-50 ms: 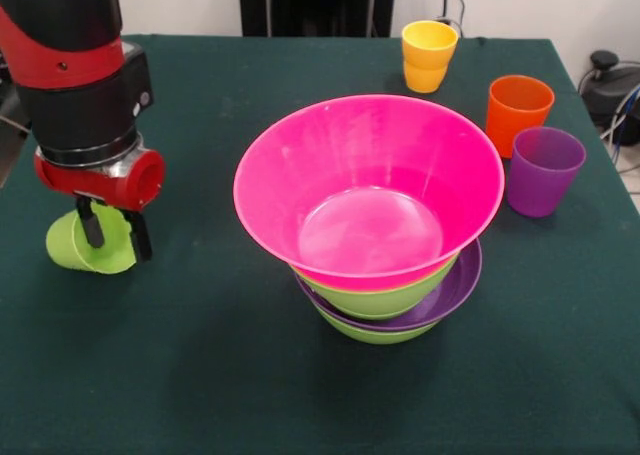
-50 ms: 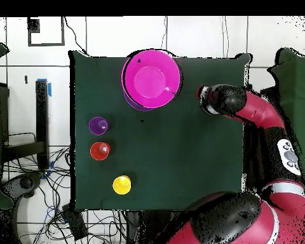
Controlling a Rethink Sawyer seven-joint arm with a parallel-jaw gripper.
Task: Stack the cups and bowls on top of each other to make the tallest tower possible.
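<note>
Tower [image 1: 385, 295] of nested bowls, pink bowl [image 1: 368, 185] uppermost, mid-desk [image 1: 200, 375] | tool [image 1: 113, 237] opening at tilted lime green cup [image 1: 85, 245] | pink bowl lies sideways from tool, across bare cloth | judged next: leave cup on cloth

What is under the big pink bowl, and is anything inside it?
Under the pink bowl sit a lime green bowl, a purple bowl, then another green bowl. The pink bowl is empty; the lower bowls' insides are covered.

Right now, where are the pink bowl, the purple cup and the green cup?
pink bowl [image 1: 370, 230]: front view, inner floor.
purple cup [image 1: 540, 180]: front view, outer wall.
green cup [image 1: 70, 243]: front view, its side, tilted at the gripper [image 1: 115, 237].
</note>
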